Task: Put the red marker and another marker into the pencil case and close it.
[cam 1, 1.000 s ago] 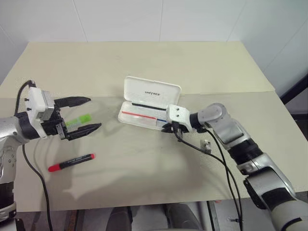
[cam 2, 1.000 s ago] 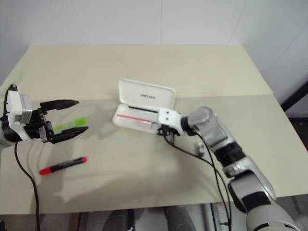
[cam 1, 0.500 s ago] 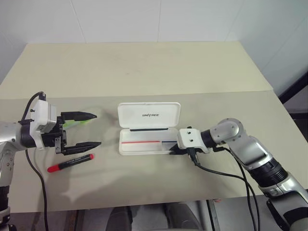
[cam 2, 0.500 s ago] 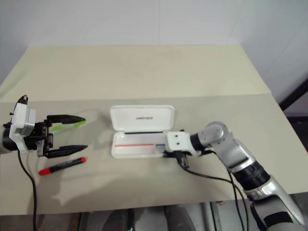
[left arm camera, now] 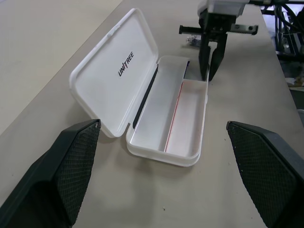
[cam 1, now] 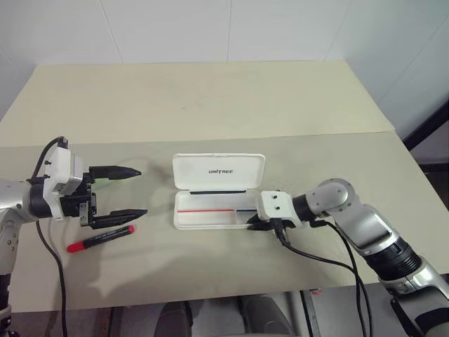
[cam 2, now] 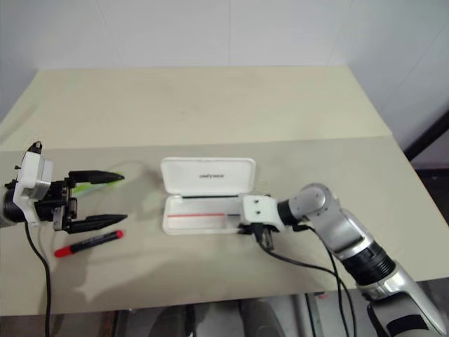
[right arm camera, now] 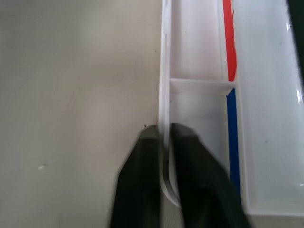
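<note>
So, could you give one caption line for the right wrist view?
Right tool straddling the front wall of the open, empty pencil case, one finger on each side.

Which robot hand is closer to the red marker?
Left. The left gripper hangs open just above the red marker. The right gripper is far across the table, at the pencil case wall.

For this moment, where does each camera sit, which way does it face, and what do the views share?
Head pair: above, looking down on the table; both arms show, left hand, right hand, red marker, green marker.
Left wrist: looks between its fingers at the open pencil case and the other hand.
Right wrist: close on the case's front wall, a finger on each side.
All views share the case.
</note>
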Available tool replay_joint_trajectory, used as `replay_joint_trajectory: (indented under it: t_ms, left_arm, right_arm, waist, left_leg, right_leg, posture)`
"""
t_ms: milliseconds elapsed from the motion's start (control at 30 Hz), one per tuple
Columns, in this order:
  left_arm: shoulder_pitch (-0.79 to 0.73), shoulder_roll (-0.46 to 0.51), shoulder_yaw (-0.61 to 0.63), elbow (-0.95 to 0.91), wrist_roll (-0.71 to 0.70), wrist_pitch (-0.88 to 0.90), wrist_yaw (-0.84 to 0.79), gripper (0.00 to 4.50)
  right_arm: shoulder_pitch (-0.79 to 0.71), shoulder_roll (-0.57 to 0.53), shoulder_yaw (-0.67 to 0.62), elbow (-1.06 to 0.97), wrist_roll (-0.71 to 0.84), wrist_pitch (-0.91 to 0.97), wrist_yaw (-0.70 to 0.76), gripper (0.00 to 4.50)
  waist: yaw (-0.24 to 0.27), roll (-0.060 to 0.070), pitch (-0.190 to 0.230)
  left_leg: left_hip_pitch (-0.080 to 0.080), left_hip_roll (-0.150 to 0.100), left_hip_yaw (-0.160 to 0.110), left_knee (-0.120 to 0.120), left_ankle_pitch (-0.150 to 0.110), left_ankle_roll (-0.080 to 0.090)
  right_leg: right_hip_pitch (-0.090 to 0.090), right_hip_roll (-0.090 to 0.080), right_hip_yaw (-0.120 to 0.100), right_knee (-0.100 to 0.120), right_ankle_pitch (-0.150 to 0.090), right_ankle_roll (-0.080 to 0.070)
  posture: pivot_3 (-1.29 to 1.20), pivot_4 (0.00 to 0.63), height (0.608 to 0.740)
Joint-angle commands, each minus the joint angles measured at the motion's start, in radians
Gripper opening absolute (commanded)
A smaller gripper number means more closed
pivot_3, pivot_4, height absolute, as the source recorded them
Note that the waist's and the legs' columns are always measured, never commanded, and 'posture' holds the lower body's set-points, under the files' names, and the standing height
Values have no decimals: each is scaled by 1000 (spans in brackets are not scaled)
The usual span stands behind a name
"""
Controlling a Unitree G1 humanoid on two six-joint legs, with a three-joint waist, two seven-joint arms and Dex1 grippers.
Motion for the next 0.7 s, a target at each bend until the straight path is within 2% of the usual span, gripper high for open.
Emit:
replay_joint_trajectory:
  t_ms: [33,67,367,700]
  left_arm:
    - [-31,16,3,-20,-19,0,3,4500]
    - [-36,16,0,-20,-20,1,3,4500]
    - [-41,28,8,-4,-7,-7,-11,4500]
    - [-9,38,33,-33,-19,12,7,4500]
  right_arm:
    - [-4,29,-8,-27,5,7,-37,1809]
    - [-10,34,-16,-29,11,5,-40,2147]
    - [-45,12,-92,-48,112,-10,17,2147]
    - [-28,3,-103,-58,149,-7,18,2147]
  waist:
    - [2,0,0]
    - [3,0,0]
    - [4,0,0]
    - [4,0,0]
  left_leg:
    - [0,0,0,0,0,0]
    - [0,0,0,0,0,0]
    - [-1,0,0,-1,0,0]
    - [-1,0,0,-1,0,0]
  right_leg:
    - [0,0,0,0,0,0]
    - [0,0,0,0,0,0]
    - [0,0,0,-1,0,0]
    - [0,-1,0,-1,0,0]
  posture:
    - [0,150,740]
    - [0,150,740]
    - [0,150,740]
    - [0,150,740]
